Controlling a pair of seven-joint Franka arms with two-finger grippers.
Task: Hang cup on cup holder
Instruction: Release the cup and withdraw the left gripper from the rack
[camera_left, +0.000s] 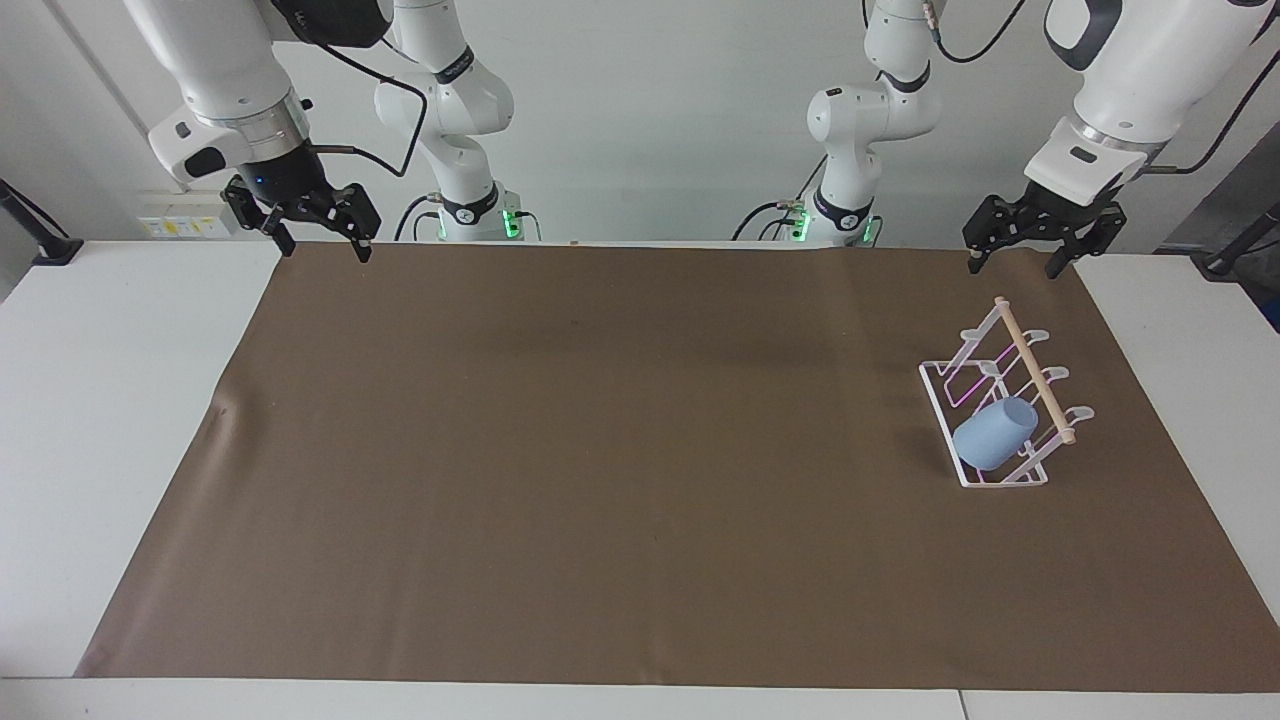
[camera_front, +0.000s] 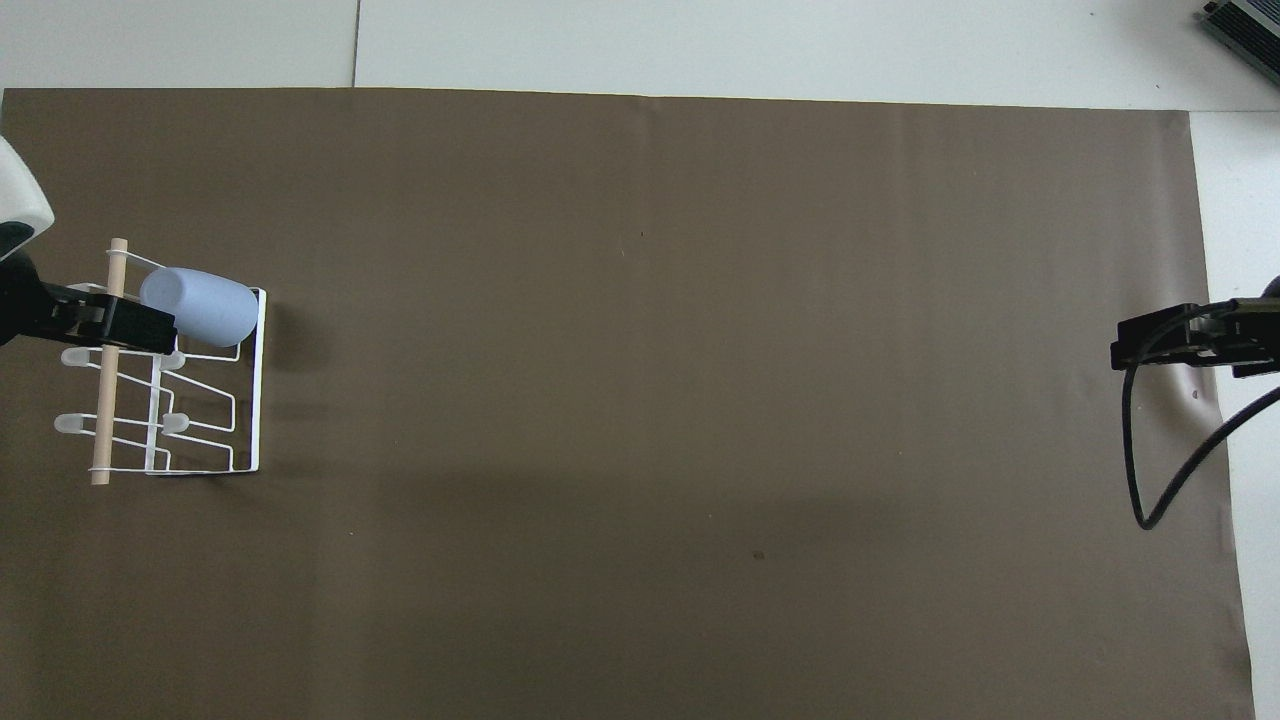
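The light blue cup (camera_left: 993, 435) (camera_front: 200, 305) rests tilted on a prong of the white wire cup holder (camera_left: 1030, 365) (camera_front: 250, 400), at the end of the rack farthest from the robots. The holder stands on the mat toward the left arm's end of the table. My left gripper (camera_left: 1012, 264) (camera_front: 100, 325) hangs open and empty in the air, clear of the holder, well above it. At the right arm's end, my right gripper (camera_left: 322, 250) (camera_front: 1150, 345) waits raised over the mat, open and empty.
A brown mat (camera_left: 600, 450) covers most of the white table (camera_left: 100, 400). A black cable (camera_front: 1170, 470) loops from the right arm over the mat's edge. A grey device (camera_front: 1245, 25) sits at the table corner farthest from the robots.
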